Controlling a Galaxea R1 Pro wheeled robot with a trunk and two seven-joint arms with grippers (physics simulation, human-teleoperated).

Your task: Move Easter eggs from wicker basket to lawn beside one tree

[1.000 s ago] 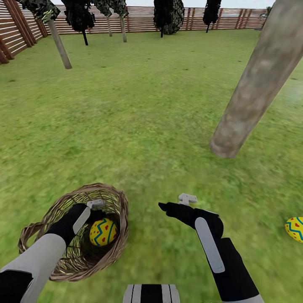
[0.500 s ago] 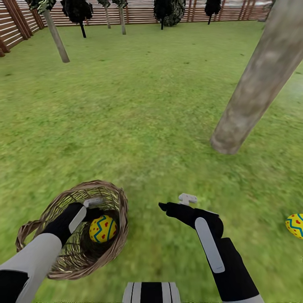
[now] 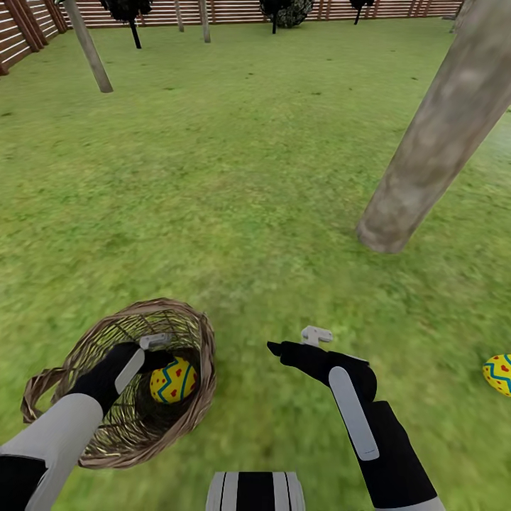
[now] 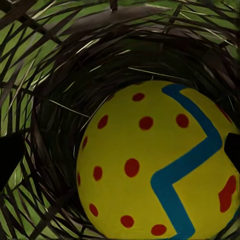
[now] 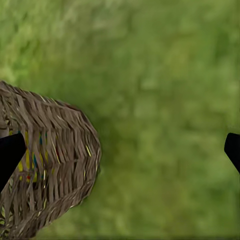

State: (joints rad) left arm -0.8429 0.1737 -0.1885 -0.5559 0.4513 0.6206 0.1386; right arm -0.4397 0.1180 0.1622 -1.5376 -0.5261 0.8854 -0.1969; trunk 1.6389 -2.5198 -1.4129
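The wicker basket [image 3: 200, 333] rests on the lawn [image 3: 234, 199] at the lower left of the head view, with one yellow Easter egg [image 3: 172, 380] inside it. My left gripper [image 3: 159, 350] is down inside the basket just beside that egg. In the left wrist view the egg [image 4: 160, 165] looms large between the spread black fingertips [image 4: 7, 157], so the gripper [image 4: 120, 152] is open. A second egg [image 3: 499, 374] lies on the grass at the right edge. My right gripper [image 3: 294, 341] hovers open over grass right of the basket [image 5: 50, 165]. The thick tree trunk [image 3: 433, 142] rises at the right.
A thin-trunked tree [image 3: 86, 46] stands far left. Dark narrow trees and a brown slat fence [image 3: 234, 11] close off the back. Open grass stretches between the basket and the thick trunk.
The whole head view has tilted downward, so fence, trees and basket sit higher in the picture. My left gripper has edged slightly closer to the egg in the basket. The right arm looks unchanged.
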